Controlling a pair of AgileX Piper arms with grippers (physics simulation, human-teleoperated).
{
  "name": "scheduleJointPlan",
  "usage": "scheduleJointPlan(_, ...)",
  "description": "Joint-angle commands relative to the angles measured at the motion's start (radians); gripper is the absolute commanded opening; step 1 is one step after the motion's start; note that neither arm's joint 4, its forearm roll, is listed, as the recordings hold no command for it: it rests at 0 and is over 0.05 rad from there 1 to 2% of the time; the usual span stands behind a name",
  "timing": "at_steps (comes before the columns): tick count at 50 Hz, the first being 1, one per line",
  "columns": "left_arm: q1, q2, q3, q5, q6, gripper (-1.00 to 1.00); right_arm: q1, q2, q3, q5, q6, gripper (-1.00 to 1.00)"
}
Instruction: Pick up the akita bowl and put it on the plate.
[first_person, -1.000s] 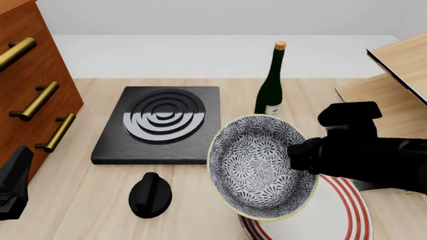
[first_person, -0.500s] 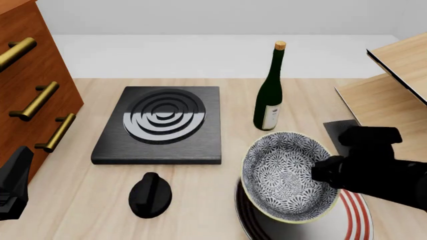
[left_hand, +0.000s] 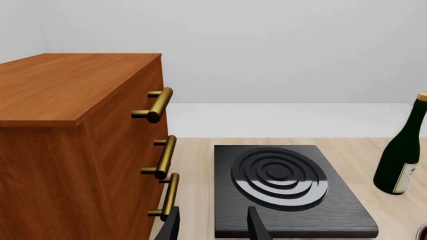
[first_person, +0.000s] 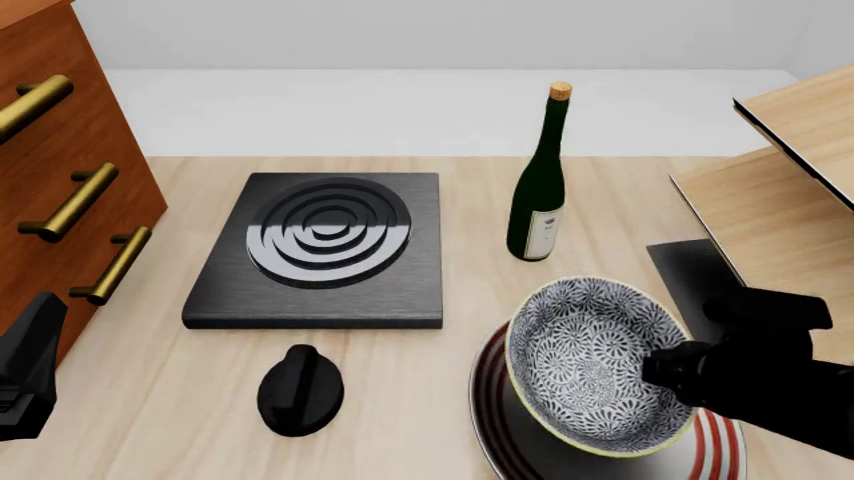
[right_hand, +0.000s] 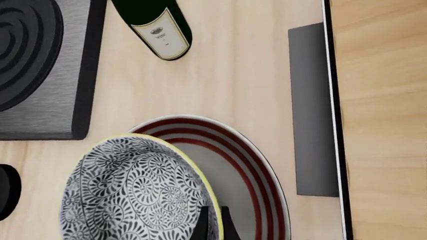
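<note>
One right pincer (first_person: 663, 366) grips the akita bowl (first_person: 587, 365) over the plate (right_hand: 257, 165), wine bottle (first_person: 541, 180) beyond.

Both arms were matte black throughout, with no markings, cables or screws that could be made out. The right arm's gripper (first_person: 667, 368) showed as stacked blocky black housings with squared edges, thickening behind the jaws; in its wrist view only two thin dark fingers (right_hand: 202, 226) appeared. The left arm's gripper (left_hand: 212, 226) showed two flat, tapering black fingers, and from the front a dark angular wedge.
</note>
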Motion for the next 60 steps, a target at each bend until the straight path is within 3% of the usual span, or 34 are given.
scheduleJointPlan(1, 0.0, 0.0, 0.0, 0.0, 0.0, 1.0, -0.005, 0.046, 0.057, -0.065, 0.006, -1.0)
scheduleJointPlan(13, 0.0, 0.0, 0.0, 0.0, 0.0, 1.0, -0.021, -0.01, 0.034, -0.011, -0.013, -1.0)
scheduleJointPlan(14, 0.0, 0.0, 0.0, 0.0, 0.0, 1.0, -0.021, -0.017, 0.031, -0.005, -0.012, 1.0)
scheduleJointPlan(46, 0.0, 0.0, 0.0, 0.0, 0.0, 1.0, -0.032, -0.203, -0.109, 0.249, -0.096, 1.0)
scheduleJointPlan(60, 0.0, 0.0, 0.0, 0.0, 0.0, 1.0, -0.048, -0.316, -0.175, 0.367, -0.237, 1.0)
